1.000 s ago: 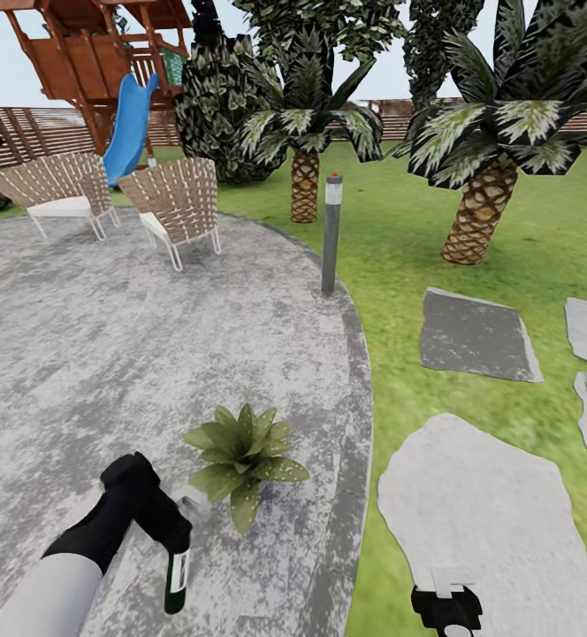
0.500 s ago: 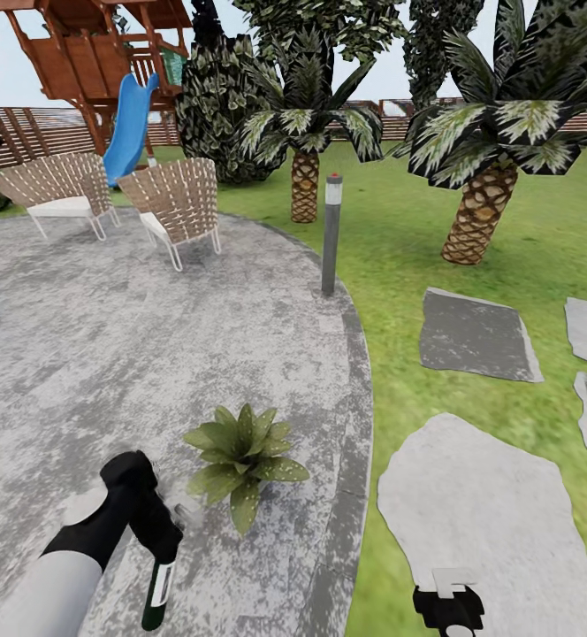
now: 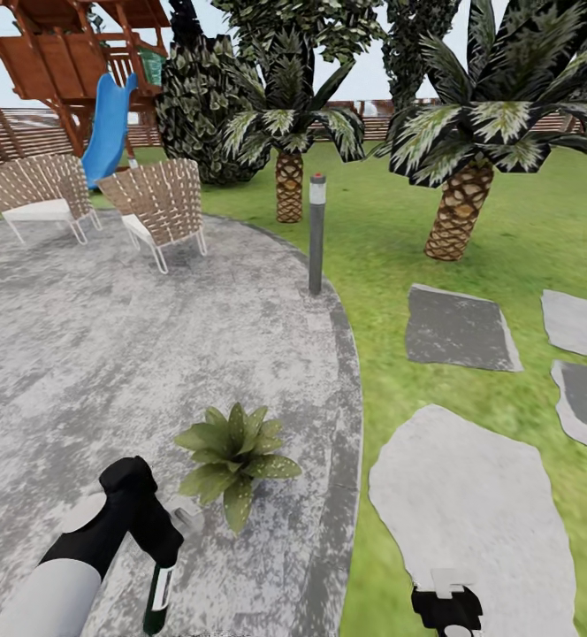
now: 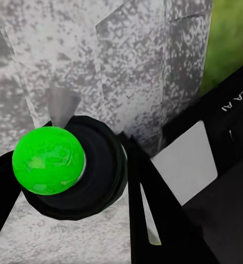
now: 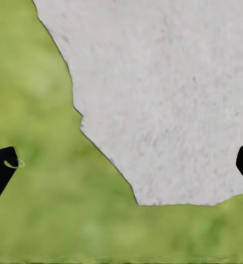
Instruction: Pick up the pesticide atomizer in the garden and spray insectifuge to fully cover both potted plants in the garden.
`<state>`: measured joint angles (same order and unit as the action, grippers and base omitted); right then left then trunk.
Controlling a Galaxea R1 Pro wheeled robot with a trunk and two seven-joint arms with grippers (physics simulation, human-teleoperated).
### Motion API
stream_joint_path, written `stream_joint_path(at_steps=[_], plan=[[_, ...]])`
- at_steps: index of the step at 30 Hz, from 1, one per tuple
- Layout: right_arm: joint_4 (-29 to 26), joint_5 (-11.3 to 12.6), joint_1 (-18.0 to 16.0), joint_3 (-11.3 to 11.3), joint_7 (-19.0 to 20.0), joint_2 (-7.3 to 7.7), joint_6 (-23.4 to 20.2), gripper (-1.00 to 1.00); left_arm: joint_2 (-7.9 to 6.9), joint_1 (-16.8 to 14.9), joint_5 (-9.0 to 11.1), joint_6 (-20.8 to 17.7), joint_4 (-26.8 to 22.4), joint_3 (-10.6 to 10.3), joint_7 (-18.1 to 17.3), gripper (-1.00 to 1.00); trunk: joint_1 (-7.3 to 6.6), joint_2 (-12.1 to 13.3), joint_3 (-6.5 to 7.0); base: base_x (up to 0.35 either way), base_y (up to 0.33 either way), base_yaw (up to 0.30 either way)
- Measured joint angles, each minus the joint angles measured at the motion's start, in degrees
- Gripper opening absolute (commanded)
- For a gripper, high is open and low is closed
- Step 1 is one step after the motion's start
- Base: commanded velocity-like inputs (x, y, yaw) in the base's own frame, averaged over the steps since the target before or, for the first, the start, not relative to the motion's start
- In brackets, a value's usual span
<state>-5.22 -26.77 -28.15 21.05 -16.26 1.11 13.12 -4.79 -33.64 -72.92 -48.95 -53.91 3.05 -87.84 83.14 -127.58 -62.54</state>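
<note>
On the round grey patio (image 3: 108, 354), near its curved edge by the lawn (image 3: 391, 265), the left gripper (image 3: 163, 553) hangs low with its fingers closed around the pesticide atomizer (image 3: 158, 597), a slim dark bottle with a white label that points downward below the gripper. From the left wrist view the bottle (image 4: 77, 165) sits clamped between the dark fingers (image 4: 149, 203), a bright green ball at its end facing the camera and the paving behind it. One potted plant (image 3: 230, 451), a low rosette of speckled olive leaves, stands just beside the held bottle, toward the patio edge. The right gripper (image 3: 446, 610) waits at the bottom of the head view over a pale stepping stone (image 3: 461, 504); its wrist view shows two dark fingertips (image 5: 0, 173) far apart with grass and stone between them, so it is wide open and empty. The spraying step seems to be in hand. Next the nozzle would need turning toward the rosette, close enough to cover all its leaves; where the second plant stands cannot be told.
</note>
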Motion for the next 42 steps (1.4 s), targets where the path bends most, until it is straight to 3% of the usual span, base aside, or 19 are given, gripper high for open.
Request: stream_joint_path(at_steps=[11,19,25,38,42], plan=[[-0.07,0.00,0.00,0.00,0.01,0.00,0.00,1.00,0.47,-0.53,0.00,-0.08,-0.02,-0.04,-0.33,-1.00,-0.02,0.00,0.00,-0.097,0.265,-0.171],[-0.07,0.00,-0.01,0.01,0.00,0.01,-0.01,1.00,0.30,-1.74,0.01,-0.23,-0.06,-0.04,-0.63,-1.00,-0.05,0.00,0.00,0.198,0.260,-0.023],[-0.08,-0.01,-0.01,0.00,-0.05,0.02,0.00,1.00,-0.18,-6.21,-0.72,0.33,-0.01,-0.60,-1.60,-1.00,-0.02,0.00,0.00,0.067,0.041,-0.173],[-0.07,-0.08,-0.01,-0.03,-0.12,0.17,0.08,1.00,-0.30,-6.01,-0.85,0.51,-0.01,-0.75,-1.60,-1.00,-0.01,0.00,0.00,-0.025,0.000,-0.005],[-0.07,0.05,-0.01,0.00,-0.08,-0.06,0.01,1.00,-0.32,-6.03,-1.89,0.41,-0.01,-0.73,-1.61,-1.00,0.01,0.00,-0.05,-0.294,0.057,-0.066]])
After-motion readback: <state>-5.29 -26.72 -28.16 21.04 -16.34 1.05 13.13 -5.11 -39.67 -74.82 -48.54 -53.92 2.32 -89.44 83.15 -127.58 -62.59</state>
